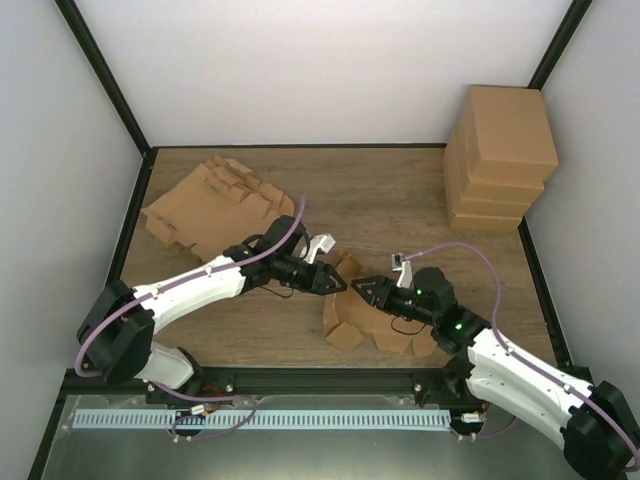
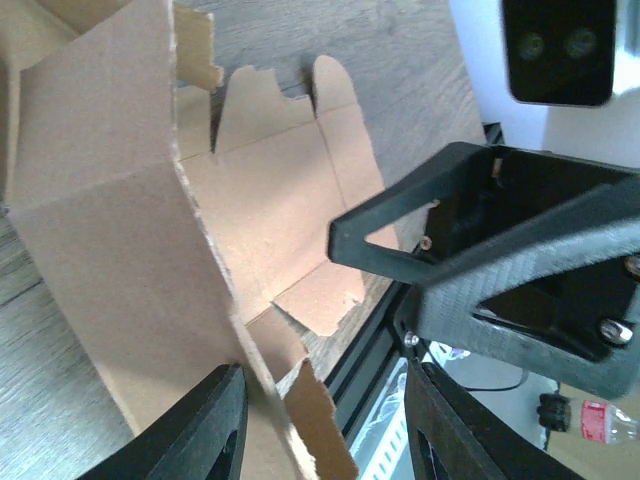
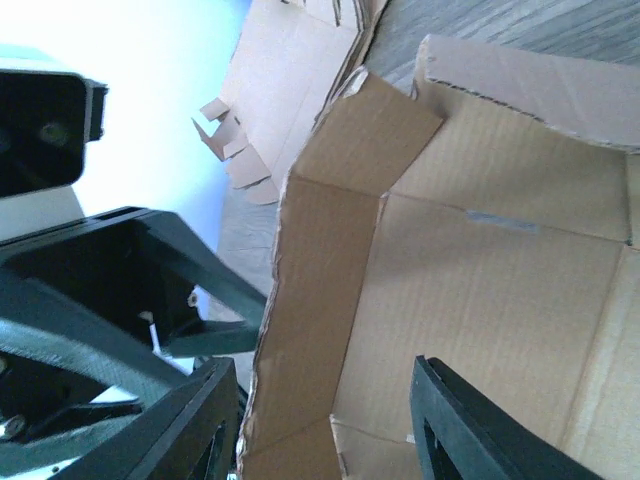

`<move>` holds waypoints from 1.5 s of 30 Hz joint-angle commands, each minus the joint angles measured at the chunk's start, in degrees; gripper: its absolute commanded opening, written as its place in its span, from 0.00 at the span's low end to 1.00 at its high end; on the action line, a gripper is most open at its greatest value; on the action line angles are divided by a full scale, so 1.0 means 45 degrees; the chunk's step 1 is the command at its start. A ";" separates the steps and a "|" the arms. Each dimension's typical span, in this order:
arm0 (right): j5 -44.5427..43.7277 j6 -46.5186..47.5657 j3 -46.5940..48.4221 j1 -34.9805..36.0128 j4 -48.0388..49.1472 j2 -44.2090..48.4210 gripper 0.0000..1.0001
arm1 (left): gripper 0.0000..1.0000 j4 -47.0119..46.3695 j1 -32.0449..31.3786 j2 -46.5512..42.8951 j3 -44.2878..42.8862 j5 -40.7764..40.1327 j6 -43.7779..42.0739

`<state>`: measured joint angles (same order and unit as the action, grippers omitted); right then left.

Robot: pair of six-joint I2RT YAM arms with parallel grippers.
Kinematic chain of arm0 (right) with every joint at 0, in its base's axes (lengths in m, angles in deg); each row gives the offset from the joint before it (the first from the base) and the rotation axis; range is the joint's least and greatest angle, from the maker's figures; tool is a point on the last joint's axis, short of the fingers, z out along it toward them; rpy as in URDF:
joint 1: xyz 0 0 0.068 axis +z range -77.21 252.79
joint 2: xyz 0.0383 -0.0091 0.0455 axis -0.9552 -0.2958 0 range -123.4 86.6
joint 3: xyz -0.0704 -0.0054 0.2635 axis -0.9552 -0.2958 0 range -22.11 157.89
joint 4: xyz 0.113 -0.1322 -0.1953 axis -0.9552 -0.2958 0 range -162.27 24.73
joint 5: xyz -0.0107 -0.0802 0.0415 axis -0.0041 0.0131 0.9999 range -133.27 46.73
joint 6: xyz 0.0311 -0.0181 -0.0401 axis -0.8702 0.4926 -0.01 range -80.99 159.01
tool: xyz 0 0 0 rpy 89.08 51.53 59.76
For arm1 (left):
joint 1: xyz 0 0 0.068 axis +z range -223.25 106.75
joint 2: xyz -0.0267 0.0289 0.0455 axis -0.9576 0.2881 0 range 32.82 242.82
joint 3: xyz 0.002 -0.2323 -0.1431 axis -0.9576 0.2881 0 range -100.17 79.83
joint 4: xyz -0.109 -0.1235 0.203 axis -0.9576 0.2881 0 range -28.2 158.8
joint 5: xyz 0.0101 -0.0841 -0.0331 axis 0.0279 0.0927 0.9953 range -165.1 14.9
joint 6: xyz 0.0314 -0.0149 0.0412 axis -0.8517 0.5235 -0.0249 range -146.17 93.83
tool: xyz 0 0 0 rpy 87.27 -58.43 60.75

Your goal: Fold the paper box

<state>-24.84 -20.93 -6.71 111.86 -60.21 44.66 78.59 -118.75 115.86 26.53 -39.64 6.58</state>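
Box (image 1: 372, 322) lay half-folded at the desk's (image 1: 400, 205) near middle, its far side hidden by both hands. Left hand (image 2: 322, 385) stood half-open astride one wall; touch unclear. Right hand (image 3: 322, 370) stood half-open astride the same wall. Flat blanks (image 1: 205, 205) lay far-left; finished boxes (image 1: 500, 155) were stacked far-right.

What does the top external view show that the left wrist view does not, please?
Only the top external view: the stack of closed boxes in the far right corner and the pile of flat cardboard at far left. Only the left wrist view: close up, the ragged flap edges of the paper box, with one wall edge between the open fingers of the left gripper. Both: that half-folded box and the right gripper.
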 commanded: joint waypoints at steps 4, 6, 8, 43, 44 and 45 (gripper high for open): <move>0.0642 -0.0651 0.0748 -0.0519 -0.0310 -0.0144 0.50 | 0.40 -0.1131 -0.0066 -0.0106 0.0239 0.0904 0.0256; 0.0640 -0.0932 0.0664 -0.0593 0.0086 -0.0070 0.51 | 0.36 -0.1247 -0.0065 0.0040 0.0339 0.0956 0.0286; 0.0743 -0.1112 0.0716 -0.0721 0.0183 -0.0231 0.51 | 0.34 -0.1422 -0.0065 0.0163 0.0445 0.1013 0.0328; 0.1290 -0.0007 0.2201 -0.1184 -0.0782 -0.2840 0.01 | 0.14 -0.1504 -0.0074 0.1014 0.0258 0.0972 0.0114; 0.1298 -0.0045 0.2159 -0.1199 -0.0793 -0.2790 0.01 | 0.14 -0.1235 -0.0057 0.0891 0.0103 0.0665 0.0023; 0.1333 -0.0098 0.2132 -0.1228 -0.0751 -0.2749 0.01 | 0.14 -0.0881 -0.0062 0.0736 -0.0053 0.0314 -0.0064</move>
<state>-18.48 -21.48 2.14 107.03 -63.10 30.65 71.21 -118.84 120.76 28.76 -34.11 8.17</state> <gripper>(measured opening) 0.014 0.144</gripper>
